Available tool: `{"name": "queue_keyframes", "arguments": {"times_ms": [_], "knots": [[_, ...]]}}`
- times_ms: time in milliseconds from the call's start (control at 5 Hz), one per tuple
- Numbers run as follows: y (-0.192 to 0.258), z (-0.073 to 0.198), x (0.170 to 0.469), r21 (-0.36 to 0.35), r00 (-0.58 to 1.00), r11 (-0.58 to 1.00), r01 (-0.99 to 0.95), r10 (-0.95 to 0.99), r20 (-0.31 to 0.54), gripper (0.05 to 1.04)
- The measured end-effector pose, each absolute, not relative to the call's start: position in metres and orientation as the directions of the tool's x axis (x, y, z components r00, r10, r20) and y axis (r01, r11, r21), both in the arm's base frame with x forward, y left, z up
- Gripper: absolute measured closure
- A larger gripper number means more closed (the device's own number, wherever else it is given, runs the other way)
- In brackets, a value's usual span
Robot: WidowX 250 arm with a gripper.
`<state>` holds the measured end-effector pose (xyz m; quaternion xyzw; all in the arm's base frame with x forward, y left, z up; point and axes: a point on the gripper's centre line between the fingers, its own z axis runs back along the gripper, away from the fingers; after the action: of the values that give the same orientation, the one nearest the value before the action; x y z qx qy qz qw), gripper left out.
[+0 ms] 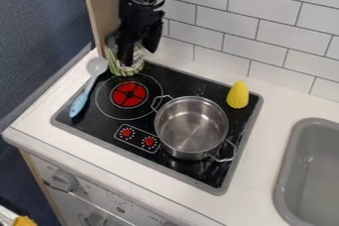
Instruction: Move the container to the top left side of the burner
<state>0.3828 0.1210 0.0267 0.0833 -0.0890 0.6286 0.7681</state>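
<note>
A can (136, 64) in a green-and-pale patterned wrapper stands at the far left corner of a black stovetop (179, 82), directly below the black gripper (136, 46), which hangs down over it and covers much of its upper part. Its lower side shows in front, light bands running between the green, its base at the far rim of the ring around the red burner (129, 94). One dark tip of the gripper overlaps the near face of the can; a second dark part hangs to its right. How far the gripper stands open cannot be told, nor whether it has hold of the can.

Left of the can, a spoon (79, 102) with a blue handle lies aslant across the stovetop's edge, its pale bowl on the white counter (281, 101). A wooden panel (101, 9) rises behind the can, beside a wall of white tiles (265, 36). To the right of the burner sits an empty steel pot (192, 126) with two loop handles; beyond it, a ridged yellow toy (238, 95) stands near the stovetop's right-hand edge. A grey sink (311, 170) is set into the counter at far right.
</note>
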Motion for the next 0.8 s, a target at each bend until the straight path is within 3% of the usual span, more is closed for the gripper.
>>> {"name": "queue_keyframes", "arguments": {"times_ms": [600,800], "knots": [[0.121,0.024,0.381,0.016,0.205,0.207,-0.978,0.952,0.228,0.083],[0.104,0.048,0.381,-0.035,0.245,0.261,-0.965,0.939,0.24,0.083]]}}
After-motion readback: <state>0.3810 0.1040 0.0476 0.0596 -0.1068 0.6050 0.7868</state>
